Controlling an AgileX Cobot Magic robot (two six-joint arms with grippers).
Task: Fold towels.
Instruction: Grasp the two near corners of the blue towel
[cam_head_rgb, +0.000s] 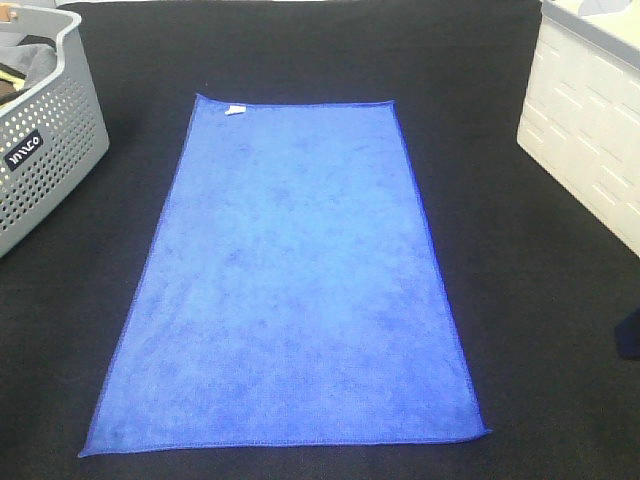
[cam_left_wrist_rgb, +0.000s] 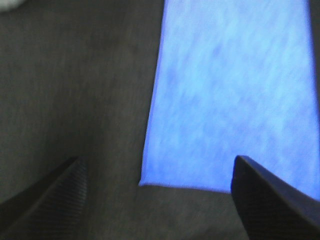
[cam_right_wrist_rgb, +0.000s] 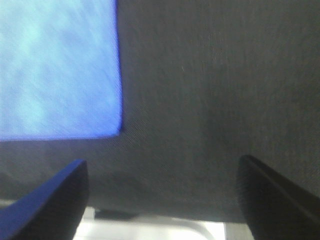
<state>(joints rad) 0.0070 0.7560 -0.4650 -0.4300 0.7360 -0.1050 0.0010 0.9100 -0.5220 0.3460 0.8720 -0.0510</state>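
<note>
Royal-blue microfibre is filling the middle of my high camera. The rectangular towel (cam_head_rgb: 295, 280) is lying flat and unfolded on the black fabric table cover (cam_head_rgb: 520, 330), and its small white tag (cam_head_rgb: 233, 110) is showing at the far hem. A grey perforated plastic basket (cam_head_rgb: 50, 150) is sitting well to the left, cut off by the frame, with dark contents I am failing to make out. A white ribbed plastic crate (cam_head_rgb: 590, 130) is being clipped by the right edge. Neither arm is showing clearly here; a dark shape (cam_head_rgb: 630, 335) at the right border is too cropped to name.

Through the left wrist camera, I am seeing the left gripper (cam_left_wrist_rgb: 156, 165) spread wide and holding nothing. Its two dark fingers (cam_left_wrist_rgb: 50, 205) are hanging above a near corner of the towel (cam_left_wrist_rgb: 230, 95), and the picture is blurring.

Through the right wrist camera, the right gripper (cam_right_wrist_rgb: 161, 165) is likewise standing wide and empty above bare black cover, beside the towel's other near corner (cam_right_wrist_rgb: 55, 70). A pale strip (cam_right_wrist_rgb: 150, 230) beyond the cover is staying unreadable.
</note>
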